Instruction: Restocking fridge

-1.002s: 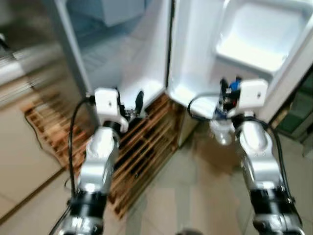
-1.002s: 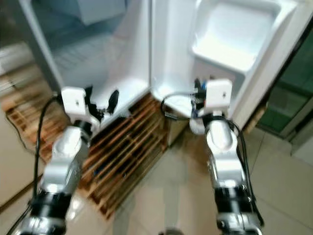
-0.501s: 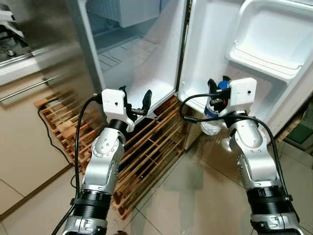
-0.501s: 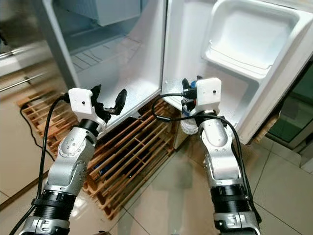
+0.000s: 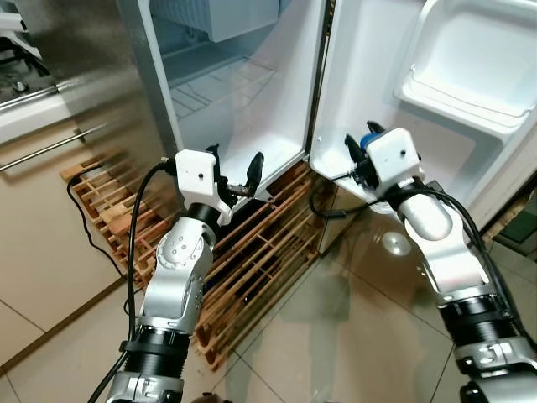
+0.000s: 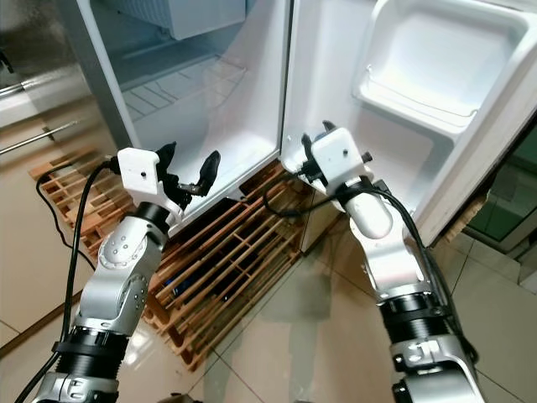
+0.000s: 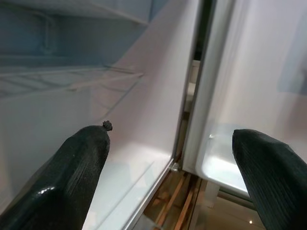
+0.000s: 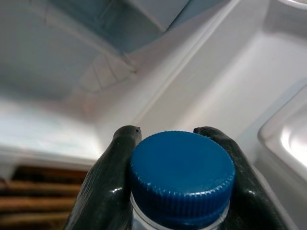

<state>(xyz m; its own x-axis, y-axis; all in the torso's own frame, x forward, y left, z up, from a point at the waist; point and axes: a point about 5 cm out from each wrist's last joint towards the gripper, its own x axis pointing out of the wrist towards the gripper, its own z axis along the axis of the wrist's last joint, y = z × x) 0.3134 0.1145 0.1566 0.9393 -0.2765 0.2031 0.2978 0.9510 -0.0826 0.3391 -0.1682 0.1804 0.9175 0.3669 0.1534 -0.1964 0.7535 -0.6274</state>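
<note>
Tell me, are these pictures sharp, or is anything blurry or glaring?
Both eye views are sharp, with glare on the floor tiles. In the right wrist view the blue bottle cap is crisp while the fridge behind it is soft. In the left wrist view the near fingers look fairly sharp.

floor: glossy beige tiles [image 5: 336, 336] | wooden pallet [image 5: 252, 260] | steel cabinet [image 5: 75, 50]
</note>
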